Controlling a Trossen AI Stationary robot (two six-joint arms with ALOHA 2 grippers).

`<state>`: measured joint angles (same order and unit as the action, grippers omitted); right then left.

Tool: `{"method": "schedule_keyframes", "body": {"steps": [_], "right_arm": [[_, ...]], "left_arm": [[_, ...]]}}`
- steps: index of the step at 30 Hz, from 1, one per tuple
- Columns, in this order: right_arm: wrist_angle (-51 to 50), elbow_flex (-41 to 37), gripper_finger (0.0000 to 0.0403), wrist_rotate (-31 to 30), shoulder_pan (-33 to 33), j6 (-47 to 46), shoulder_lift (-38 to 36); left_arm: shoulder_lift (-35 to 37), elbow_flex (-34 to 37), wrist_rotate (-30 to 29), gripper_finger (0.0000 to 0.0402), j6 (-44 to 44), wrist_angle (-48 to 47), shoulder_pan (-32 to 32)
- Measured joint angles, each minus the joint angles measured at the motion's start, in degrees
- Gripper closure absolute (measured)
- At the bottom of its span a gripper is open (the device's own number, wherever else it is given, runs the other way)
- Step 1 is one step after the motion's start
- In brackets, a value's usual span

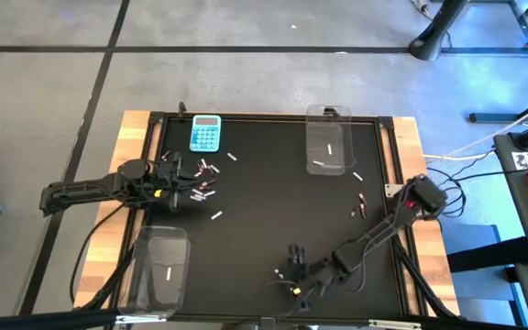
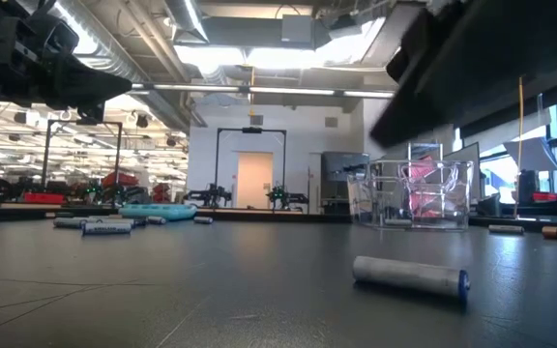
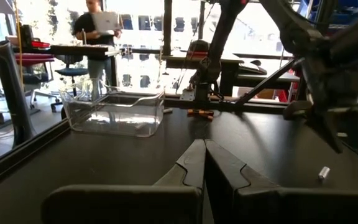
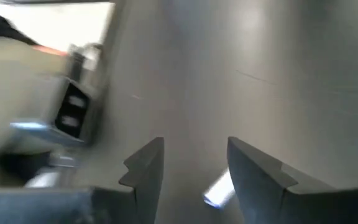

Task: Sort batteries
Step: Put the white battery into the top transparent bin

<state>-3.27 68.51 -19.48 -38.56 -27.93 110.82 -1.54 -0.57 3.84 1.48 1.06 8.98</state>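
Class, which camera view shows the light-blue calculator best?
The high view: the calculator shows whole from above, keys visible. The low view gives only its thin edge far off. Neither wrist view shows it.

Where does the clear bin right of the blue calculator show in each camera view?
High: clear bin at far edge, right of centre.
Low: bin far back, right of centre.
Left wrist: bin beyond the left tool.
Right wrist: not in it.
Shared landmark: calculator.

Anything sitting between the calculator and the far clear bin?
One silvery-white battery lies on the mat between the light-blue calculator and the far clear bin; otherwise that stretch is bare, per the high view.
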Motion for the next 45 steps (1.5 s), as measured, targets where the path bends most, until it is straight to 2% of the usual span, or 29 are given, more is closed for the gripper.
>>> {"method": "schedule_keyframes", "body": {"steps": [4,12,18,21,25,31,36,39,45], "right_arm": [[0.4,0.1,0.0240,-4.7,-0.6,1.5,2.2],[10.6,0.2,0.0246,-4.9,0.0,4.7,7.2],[12.6,0.1,0.0246,-1.3,0.9,6.0,10.0],[18.1,0.1,0.0246,2.8,1.3,10.5,11.2],[22.9,0.4,0.0246,3.5,2.1,16.7,11.0],[18.5,6.4,0.0246,13.8,5.2,22.1,12.7],[12.5,9.8,0.0246,16.8,6.5,23.9,15.2],[10.6,10.0,0.0246,16.0,6.4,23.9,15.3],[3.1,10.0,0.0247,8.0,5.9,22.3,14.1]], "left_arm": [[0.0,0.0,0.0,0.0402,0.0,0.0,0.0],[0.0,0.0,0.0,0.0402,0.0,0.0,0.0],[0.0,0.0,0.0,0.0402,0.0,0.0,0.0],[0.0,0.0,0.0,0.0402,0.0,0.0,0.0],[0.0,0.0,0.0,0.0402,0.0,0.0,0.0],[0.0,0.0,0.0,0.0402,0.0,0.0,0.0],[0.0,0.0,0.0,0.0402,0.0,0.0,0.0],[0.0,0.0,0.0,0.0402,0.0,0.0,0.0],[0.0,0.0,0.0,0.0402,0.0,0.0,0.0]]}}
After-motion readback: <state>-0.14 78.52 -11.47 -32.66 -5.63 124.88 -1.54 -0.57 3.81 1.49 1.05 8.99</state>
